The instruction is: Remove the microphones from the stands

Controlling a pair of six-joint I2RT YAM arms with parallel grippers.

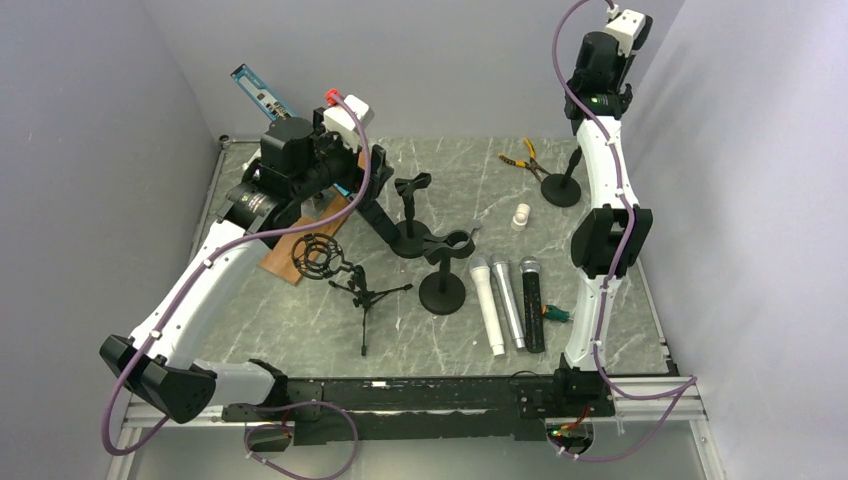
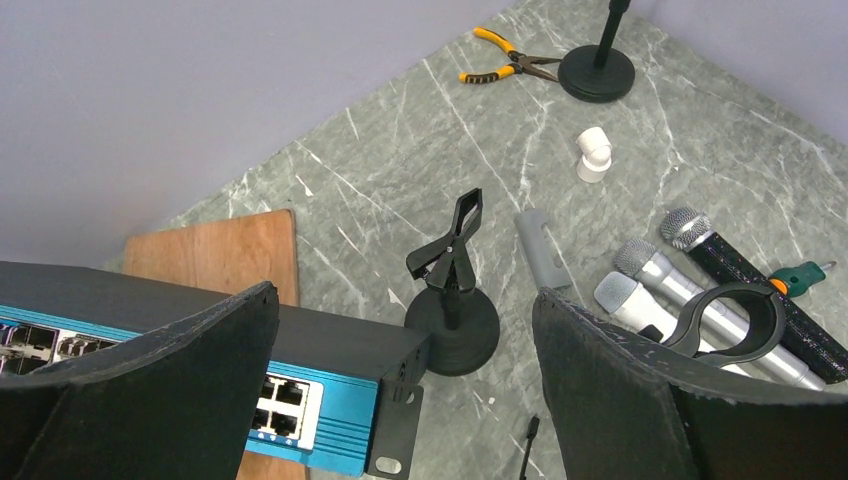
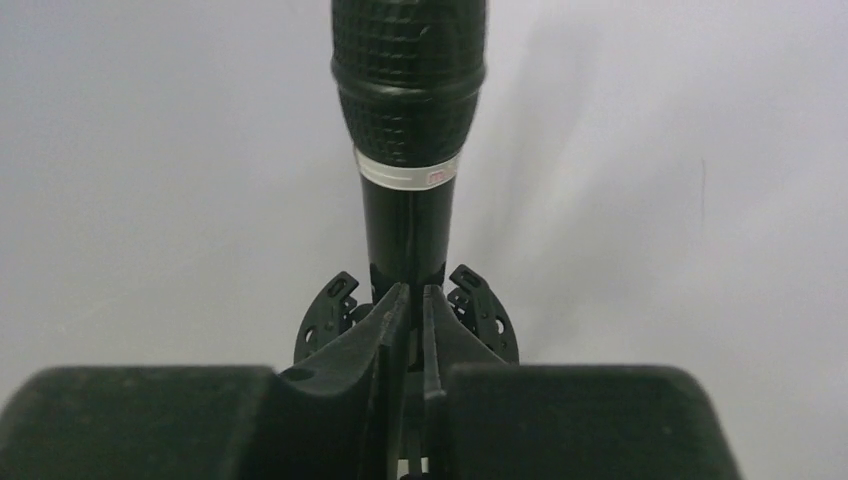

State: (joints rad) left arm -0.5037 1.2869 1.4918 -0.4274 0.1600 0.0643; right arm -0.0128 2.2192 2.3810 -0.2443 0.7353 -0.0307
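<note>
Right end effector (image 3: 410,305): pressed together, holding nothing, black microphone (image 3: 408,80) beyond fingertips. Centre of right wrist frame, head uppermost, against pale wall. Black clip (image 3: 482,312) behind fingertips. Left end effector (image 2: 405,295): spread wide above counter (image 2: 400,150). Round-base stand (image 1: 562,190): upper right of top view.

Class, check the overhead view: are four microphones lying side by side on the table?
No, only three microphones lie side by side, one white, one silver, one black.
</note>
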